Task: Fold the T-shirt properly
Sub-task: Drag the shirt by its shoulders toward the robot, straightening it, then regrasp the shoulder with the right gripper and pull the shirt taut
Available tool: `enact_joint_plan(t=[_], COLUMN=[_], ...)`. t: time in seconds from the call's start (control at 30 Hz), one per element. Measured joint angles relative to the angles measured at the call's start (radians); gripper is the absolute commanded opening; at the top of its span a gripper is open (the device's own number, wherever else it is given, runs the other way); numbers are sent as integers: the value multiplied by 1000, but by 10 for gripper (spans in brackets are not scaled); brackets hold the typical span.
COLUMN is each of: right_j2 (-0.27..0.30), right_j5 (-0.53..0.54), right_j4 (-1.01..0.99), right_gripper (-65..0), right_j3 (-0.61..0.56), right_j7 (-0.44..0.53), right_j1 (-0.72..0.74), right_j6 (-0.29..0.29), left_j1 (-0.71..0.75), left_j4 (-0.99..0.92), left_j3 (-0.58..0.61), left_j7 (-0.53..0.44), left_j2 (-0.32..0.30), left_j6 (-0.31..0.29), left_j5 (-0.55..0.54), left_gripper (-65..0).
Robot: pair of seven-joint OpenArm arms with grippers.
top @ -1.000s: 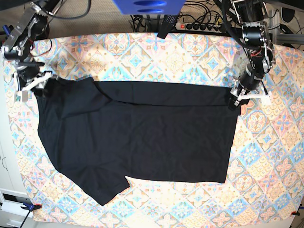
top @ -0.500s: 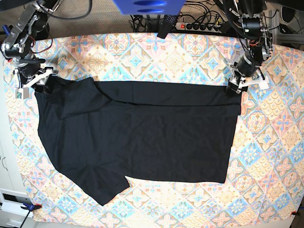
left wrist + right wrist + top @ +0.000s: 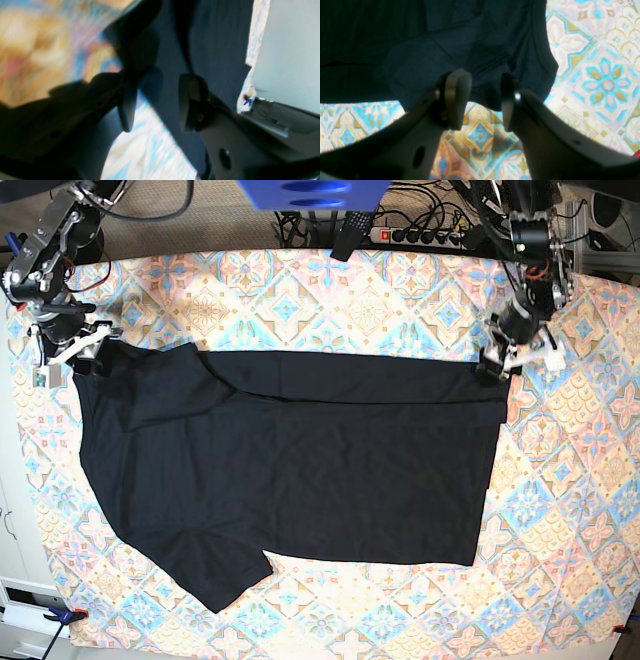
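The black T-shirt [image 3: 300, 470] lies spread flat on the patterned tablecloth [image 3: 350, 290], with one sleeve pointing to the near left. My left gripper [image 3: 500, 362] sits at the shirt's far right corner. In the left wrist view its jaws [image 3: 157, 105] stand apart, and a strip of the T-shirt [image 3: 220, 37] runs through the gap. My right gripper [image 3: 85, 352] is at the far left corner by the other sleeve. Seen from the right wrist, this gripper [image 3: 482, 100] is open just over the rumpled edge of the T-shirt [image 3: 432, 37], gripping nothing.
A power strip [image 3: 420, 235] and cables lie beyond the table's far edge, next to a blue object [image 3: 310, 192]. A clamp [image 3: 62, 615] holds the cloth at the near left corner. Bare tablecloth surrounds the shirt on all sides.
The left arm has drawn back toward the far edge, its gripper shifting up along the shirt's right corner and opening slightly. The right gripper has edged a little farther back. The shirt lies as before.
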Motion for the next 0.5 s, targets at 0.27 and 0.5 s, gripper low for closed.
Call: enact_joint_plan(t=[0.27,0.5], right_j2=[-2,-15], right_j5=[3,5], right_j4=[0,-118], right_gripper=[-410,-405], right_j3=[2,77], right_j7=[0,3], right_j1=[1,-6], right_j6=[0,-2], left_j1=[-100,-99], left_j4=[-116,-112], left_j3=[5,32], left_j7=[-3,-8], left_j2=[1,-2], left_j6=[-9,-12], left_j5=[-14,-4], left_gripper=[-425,-650])
